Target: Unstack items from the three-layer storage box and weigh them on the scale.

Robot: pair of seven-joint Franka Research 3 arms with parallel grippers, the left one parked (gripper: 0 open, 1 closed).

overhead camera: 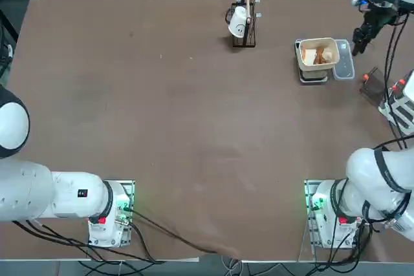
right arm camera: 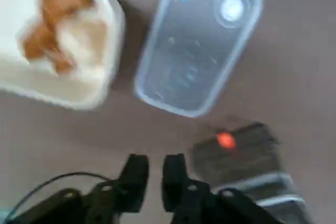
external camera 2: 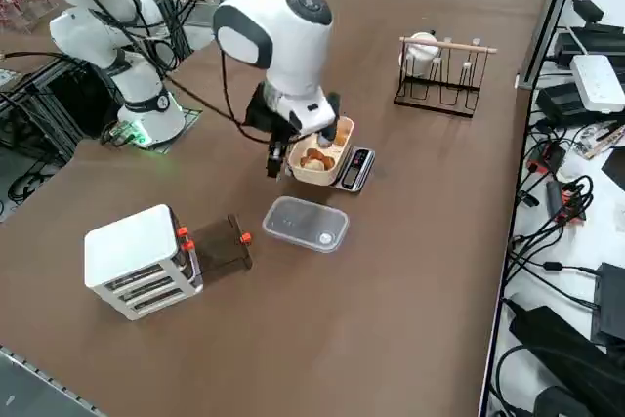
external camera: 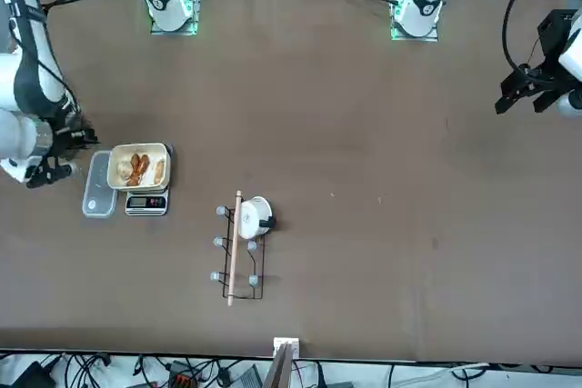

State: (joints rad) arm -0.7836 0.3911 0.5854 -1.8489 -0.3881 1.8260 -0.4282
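Hovering beside the scale (external camera 2: 355, 169), the right gripper (right arm camera: 153, 174) has its fingers (right arm camera: 134, 174) drawn narrow with only a slim gap between them, and nothing in it. The bowl (external camera 2: 319, 157) on the scale already holds several brown and tan lumps (external camera 2: 314, 156), so my guess is the arm is between trips and should head for the storage box (external camera 2: 142, 261), which stands well apart from the scale, toward the table's near left edge in the side view. To do that well, the fingers need to spread before reaching a layer; a dark tray (external camera 2: 223, 244) with orange tabs sits pulled out from the box toward the scale. The clear plate (external camera 2: 306, 224) lies just beside the scale, between it and the box, so the path should pass over it rather than nudge it. The table (overhead camera: 162, 127) is plain brown; a wire stand (overhead camera: 244, 25) with a white cup sits farther along from the scale, and cables crowd the edges.
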